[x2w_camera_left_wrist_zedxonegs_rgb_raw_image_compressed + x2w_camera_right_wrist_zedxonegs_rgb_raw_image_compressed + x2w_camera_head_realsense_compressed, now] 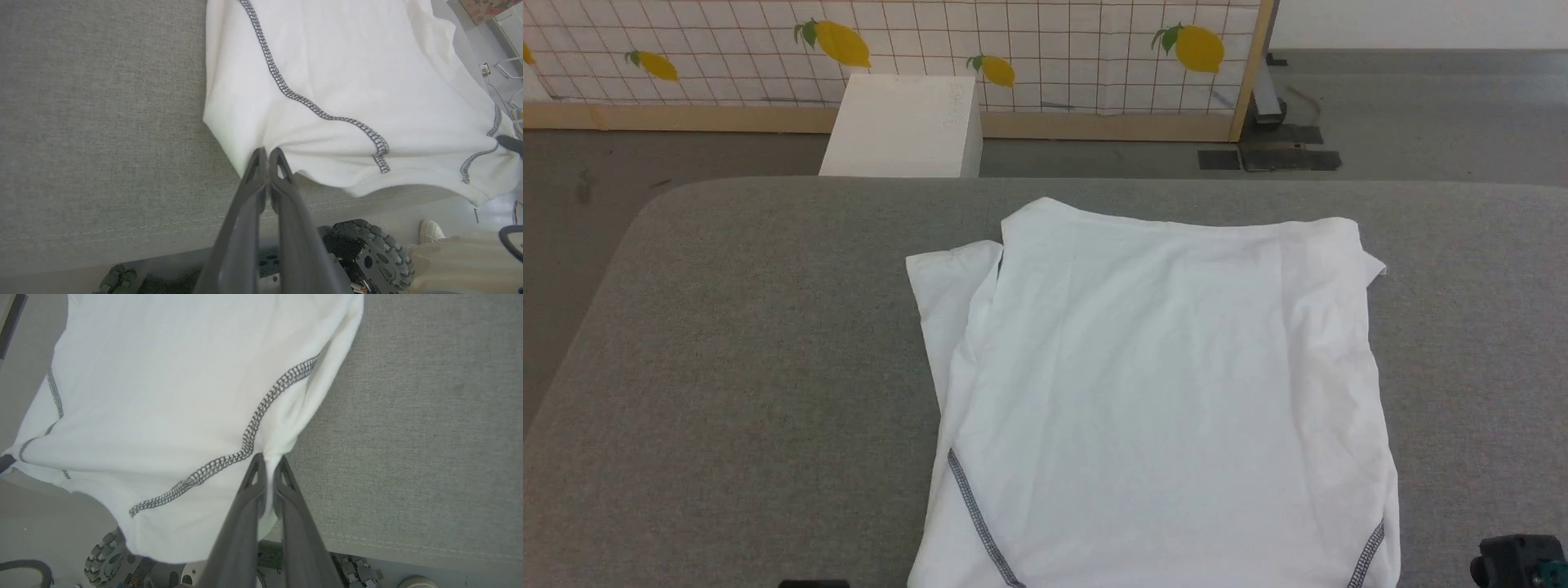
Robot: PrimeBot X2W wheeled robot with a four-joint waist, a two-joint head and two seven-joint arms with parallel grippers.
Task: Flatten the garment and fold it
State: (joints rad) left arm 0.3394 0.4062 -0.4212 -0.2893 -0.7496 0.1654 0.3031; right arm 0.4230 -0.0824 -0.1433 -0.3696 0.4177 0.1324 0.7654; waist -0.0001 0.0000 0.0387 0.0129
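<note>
The white garment (1152, 384) lies spread on the grey table (752, 367), its near end hanging over the front edge; dark grey stitching runs down both near sides. A folded sleeve part sticks out at its far left. In the left wrist view my left gripper (267, 153) is shut on the garment (347, 81) at its near left corner, the cloth puckered at the fingertips. The right wrist view has my right gripper (268, 459) shut on the garment (171, 388) at its near right corner, with cloth pinched between the fingers. A dark bit of my right arm (1519, 559) shows low in the head view.
A white box (903, 126) stands on the floor behind the table, before a lemon-patterned screen (1029, 49). Bare table stretches left and right of the garment. Below the table's front edge are the robot's wheels (367, 253) and a person's shoe (431, 230).
</note>
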